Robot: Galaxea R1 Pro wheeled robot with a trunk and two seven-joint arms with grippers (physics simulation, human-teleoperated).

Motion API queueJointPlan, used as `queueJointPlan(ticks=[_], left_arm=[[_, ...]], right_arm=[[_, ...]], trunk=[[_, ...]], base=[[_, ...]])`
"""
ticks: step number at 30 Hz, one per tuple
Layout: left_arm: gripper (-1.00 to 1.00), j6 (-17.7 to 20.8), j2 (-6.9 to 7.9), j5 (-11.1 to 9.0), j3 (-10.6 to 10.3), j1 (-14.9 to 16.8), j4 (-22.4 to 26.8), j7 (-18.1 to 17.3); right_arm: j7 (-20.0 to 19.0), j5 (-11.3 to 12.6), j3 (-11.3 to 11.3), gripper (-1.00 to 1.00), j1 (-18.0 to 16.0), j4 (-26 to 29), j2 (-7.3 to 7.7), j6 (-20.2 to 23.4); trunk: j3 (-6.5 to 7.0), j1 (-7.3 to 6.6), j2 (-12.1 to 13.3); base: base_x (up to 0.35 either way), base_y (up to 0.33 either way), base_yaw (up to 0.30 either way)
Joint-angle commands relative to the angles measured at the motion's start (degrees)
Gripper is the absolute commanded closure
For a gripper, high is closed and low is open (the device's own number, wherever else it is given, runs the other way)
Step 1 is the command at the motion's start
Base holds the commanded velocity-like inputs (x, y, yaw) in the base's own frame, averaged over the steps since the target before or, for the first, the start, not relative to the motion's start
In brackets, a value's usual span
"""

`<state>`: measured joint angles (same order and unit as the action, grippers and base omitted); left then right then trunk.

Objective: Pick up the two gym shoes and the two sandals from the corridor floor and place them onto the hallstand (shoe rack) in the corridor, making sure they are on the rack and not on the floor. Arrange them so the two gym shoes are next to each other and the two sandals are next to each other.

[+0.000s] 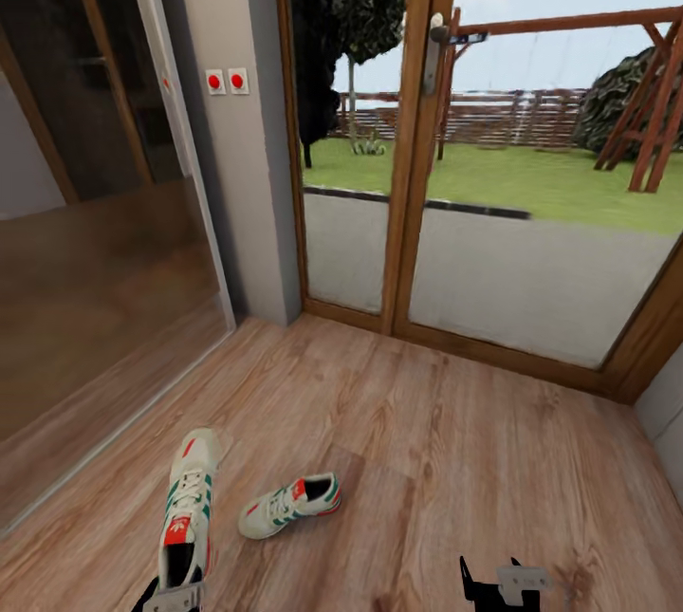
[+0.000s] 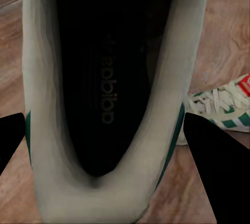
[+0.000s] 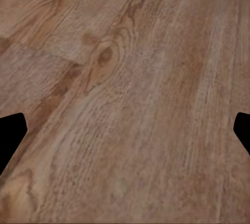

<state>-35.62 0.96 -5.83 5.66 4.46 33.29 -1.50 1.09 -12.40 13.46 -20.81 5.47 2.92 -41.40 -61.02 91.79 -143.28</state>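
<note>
Low at the head view's left edge, the left gripper [image 1: 174,596] clasps one gym shoe [image 1: 188,510] by its heel, toe pointing away; the second gym shoe [image 1: 290,505] lies just beside on the corridor floor [image 1: 455,441]. The right gripper [image 1: 498,585] hangs spread wide, empty.

I am looking straight down into the dark opening of a white gym shoe [image 2: 104,78], its black insole printed with a faint brand name. A teal-green stripe runs along each of its sides. My left gripper [image 2: 112,146] has a black finger [image 2: 216,172] on either side of the shoe's heel end, the jaws spread around it; whether the pads press the sides I cannot tell. Just beside it lies the second gym shoe [image 2: 224,109], white laces and green stripes showing, on the wood-grain corridor floor [image 2: 224,31].
</note>
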Motion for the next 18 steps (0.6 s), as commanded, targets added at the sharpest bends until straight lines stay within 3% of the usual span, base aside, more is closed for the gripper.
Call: queueJointPlan(ticks=[1, 2, 5, 13, 18], left_arm=[[1.0, -0.3, 0.04, -1.0, -0.1, -0.1, 0.0, -0.2], [1.0, -0.7, 0.15, -4.3, 0.0, -0.4, 0.2, -0.3], [1.0, -0.7, 0.08, -6.0, -0.4, -0.5, 0.2, -0.4], [1.0, -0.7, -0.05, -6.0, -0.6, -0.5, 0.2, -0.4], [1.0, -0.7, 0.0, -6.1, -0.4, -0.5, 0.1, -0.4]], right_arm=[[0.1, -0.6, 0.4, -1.0, 0.0, 0.0, 0.03, -0.2], [0.1, -0.6, 0.4, -1.0, 0.0, 0.0, 0.01, -0.2], [0.1, -0.6, 0.4, -1.0, 0.0, -0.1, 0.02, -0.2], [0.0, -0.6, 0.4, -1.0, 0.0, -0.1, -0.13, -0.2], [0.0, -0.6, 0.4, -1.0, 0.0, -0.1, -0.11, -0.2]], trunk=[[-0.05, -0.01, 0.0], [-0.05, -0.01, 0.0], [-0.05, -0.01, 0.0], [-0.05, -0.01, 0.0], [-0.05, -0.01, 0.0]], base=[[0.001, 0.0, 0.277], [0.0, 0.0, 0.277], [0.0, 0.0, 0.277], [0.198, -0.101, 0.271], [0.285, -0.169, 0.075]])
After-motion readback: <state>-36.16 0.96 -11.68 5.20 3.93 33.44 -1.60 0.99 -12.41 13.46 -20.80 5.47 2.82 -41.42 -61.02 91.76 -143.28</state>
